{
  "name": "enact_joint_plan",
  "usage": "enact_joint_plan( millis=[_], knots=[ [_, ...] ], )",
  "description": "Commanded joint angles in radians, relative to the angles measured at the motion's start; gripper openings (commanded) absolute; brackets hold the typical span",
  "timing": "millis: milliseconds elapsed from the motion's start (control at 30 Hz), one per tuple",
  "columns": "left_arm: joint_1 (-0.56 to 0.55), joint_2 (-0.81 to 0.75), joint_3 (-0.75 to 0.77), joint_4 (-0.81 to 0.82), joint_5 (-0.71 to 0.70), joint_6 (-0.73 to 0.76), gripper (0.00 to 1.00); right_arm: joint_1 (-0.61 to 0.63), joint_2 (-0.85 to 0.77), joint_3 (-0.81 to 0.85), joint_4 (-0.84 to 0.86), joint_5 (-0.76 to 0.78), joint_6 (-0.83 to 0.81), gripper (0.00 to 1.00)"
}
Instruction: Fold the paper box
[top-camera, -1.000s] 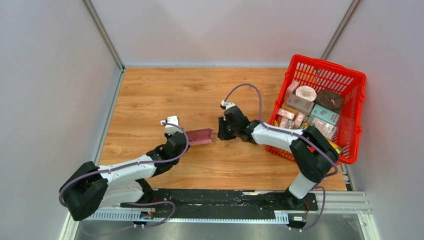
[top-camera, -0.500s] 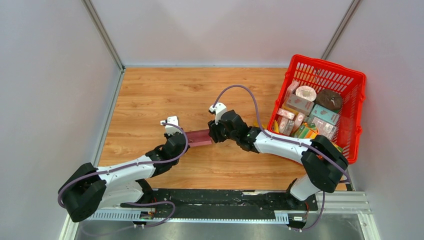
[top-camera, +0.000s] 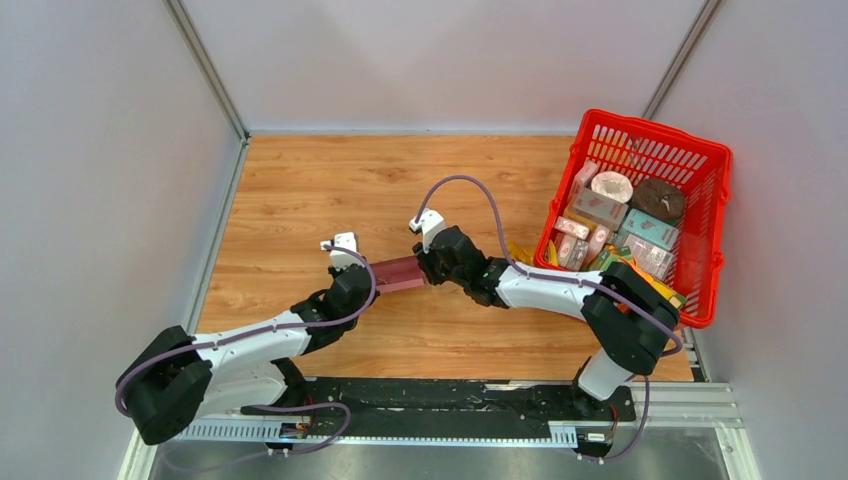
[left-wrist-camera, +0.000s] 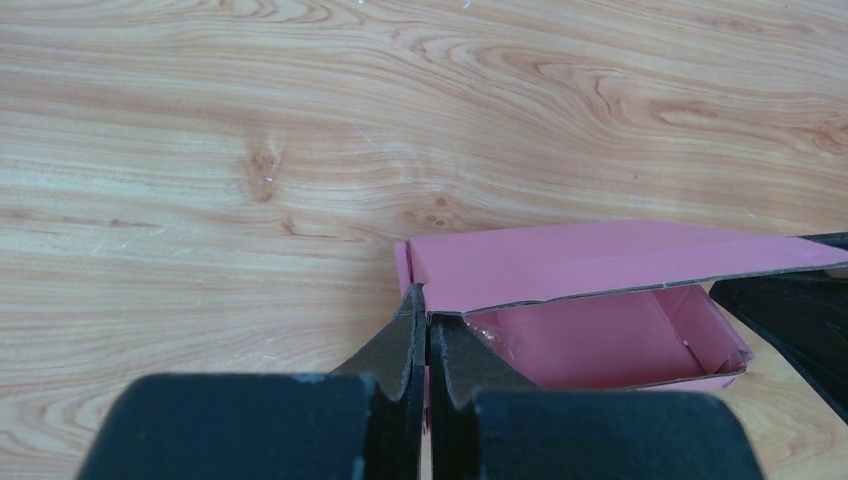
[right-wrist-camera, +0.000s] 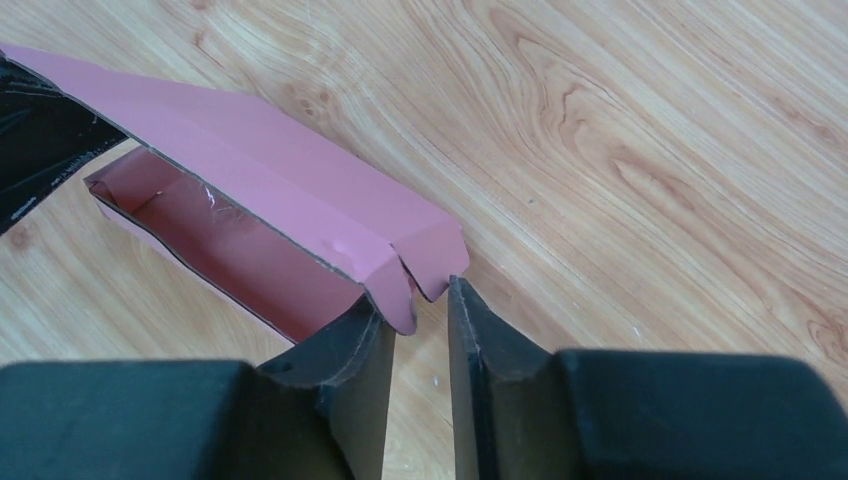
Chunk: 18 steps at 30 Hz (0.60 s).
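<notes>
Table (top-camera: 320, 190): left claw (left-wrist-camera: 425, 312) pinches paper box (left-wrist-camera: 600, 255); right claw (right-wrist-camera: 416, 297) parted.

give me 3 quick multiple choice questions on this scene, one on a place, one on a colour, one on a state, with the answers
1. Where does the red mesh basket stand?
A) on the table's right side
B) on its left side
C) between the two arms

2. What colour is the paper box?
A) blue
B) pink
C) white

3. How is the left tool?
A) wide open above the box
B) shut on nothing
C) shut on the box's end

Answers:
1 A, it sits at the right edge in the top view.
2 B, the box is pink inside and out in both wrist views.
3 C, its wrist view shows it pinching the cardboard edge.
</notes>
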Motion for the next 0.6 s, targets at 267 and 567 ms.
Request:
enact_joint_plan(
  millis=[267,567],
  knots=[
    [-0.011,-0.022,0.019,-0.027,0.025,-0.006,0.0,0.103,0.002,0.064,0.047,0.211,0.168,0.0],
    [-0.031,-0.005,0.02,-0.018,0.031,-0.026,0.0,0.125,0.065,0.158,-0.106,0.31,0.424,0.0]
  ],
)
